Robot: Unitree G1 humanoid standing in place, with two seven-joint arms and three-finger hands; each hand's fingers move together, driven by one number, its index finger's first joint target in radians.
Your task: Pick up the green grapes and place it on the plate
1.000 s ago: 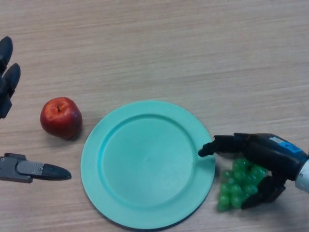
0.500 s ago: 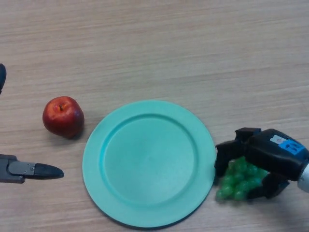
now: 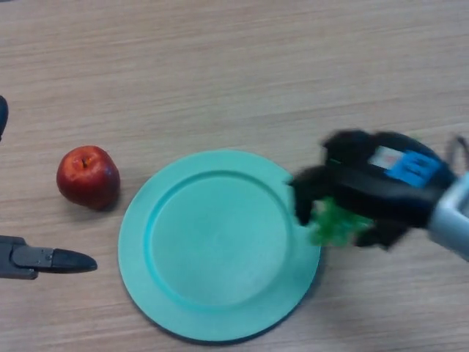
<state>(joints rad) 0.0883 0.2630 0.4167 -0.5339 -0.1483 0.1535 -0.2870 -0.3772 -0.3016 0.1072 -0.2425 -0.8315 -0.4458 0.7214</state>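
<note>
The right hand (image 3: 370, 187) has lifted the green grapes (image 3: 333, 224) off the table and swung them over the right rim of the teal plate (image 3: 220, 246), so only a short carry further left and the release remain. Its fingers curl round the bunch. Far off, the left hand (image 3: 44, 259) idles left of the red apple (image 3: 88, 177).

Matt plastic plate (image 3: 220, 323), wood-grain table (image 3: 220, 73), glossy apple (image 3: 88, 177)

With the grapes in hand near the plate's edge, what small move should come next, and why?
Probably carry the green grapes a little further left over the plate's middle before releasing: the right robot hand is curled round them only at the right rim, so dropping now risks them rolling off.
</note>
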